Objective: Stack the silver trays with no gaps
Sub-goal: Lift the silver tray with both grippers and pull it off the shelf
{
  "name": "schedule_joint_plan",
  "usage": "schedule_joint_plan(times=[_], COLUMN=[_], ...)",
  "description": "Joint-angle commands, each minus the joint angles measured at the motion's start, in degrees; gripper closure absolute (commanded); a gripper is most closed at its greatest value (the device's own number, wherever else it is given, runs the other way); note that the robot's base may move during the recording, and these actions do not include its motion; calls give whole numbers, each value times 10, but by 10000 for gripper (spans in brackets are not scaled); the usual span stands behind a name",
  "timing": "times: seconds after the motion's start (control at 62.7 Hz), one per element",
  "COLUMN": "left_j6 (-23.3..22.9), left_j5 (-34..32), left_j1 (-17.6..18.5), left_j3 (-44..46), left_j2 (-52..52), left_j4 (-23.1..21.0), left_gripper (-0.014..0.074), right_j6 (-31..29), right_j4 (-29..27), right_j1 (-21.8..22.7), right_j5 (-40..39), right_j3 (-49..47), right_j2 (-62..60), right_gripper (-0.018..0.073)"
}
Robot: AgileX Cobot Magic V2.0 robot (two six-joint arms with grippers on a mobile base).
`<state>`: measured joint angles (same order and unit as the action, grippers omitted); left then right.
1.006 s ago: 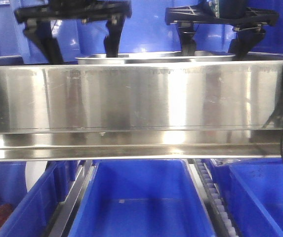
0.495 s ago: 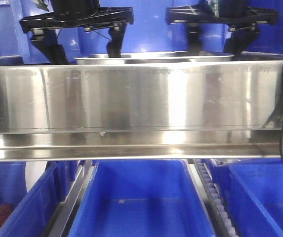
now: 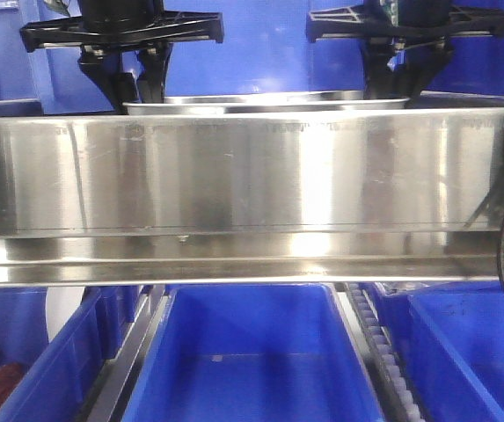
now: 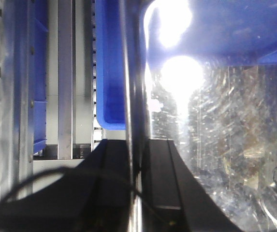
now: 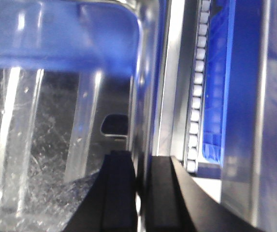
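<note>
The stacking looks to be about midway. The long steel shelf rail (image 3: pixel 252 176) fills the front view, with blue bins (image 3: pixel 252 369) below it. It hides whatever lies under the load, so it cannot be told whether a second tray waits beneath. Only 1 silver tray (image 3: pixel 269 106) is certain. Its flat rim shows just above the rail, about level, between the 2 arms. It is shiny, scratched stainless steel with rounded corners and throws hard glare. The left end effector (image 3: pixel 135 79) is clamped on the tray's left wall and the right end effector (image 3: pixel 398 77) on its right wall, each with 1 finger inside and 1 outside. Lifting and carrying the tray, seating it flush and letting go appear to remain.
</note>
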<state>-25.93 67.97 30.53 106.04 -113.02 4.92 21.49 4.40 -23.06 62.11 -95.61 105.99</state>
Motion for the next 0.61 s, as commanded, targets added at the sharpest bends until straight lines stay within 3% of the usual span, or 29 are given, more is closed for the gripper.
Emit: schedule_joint_plan(times=[0.0, 0.255, 0.591], left_j6=[8, 21, 26], left_j5=[-4, 70, 72], left_j1=[7, 14, 39], left_j3=[15, 83, 118], left_j2=[23, 24, 88], left_j4=[-16, 15, 29], left_gripper=[637, 637, 637], right_j6=[-15, -15, -15], right_j4=[4, 4, 9], right_j1=[-2, -2, -21], right_j5=[-10, 6, 41], right_j3=[-17, -17, -17], right_j2=[-45, -84, -139], right_gripper=[510, 509, 503])
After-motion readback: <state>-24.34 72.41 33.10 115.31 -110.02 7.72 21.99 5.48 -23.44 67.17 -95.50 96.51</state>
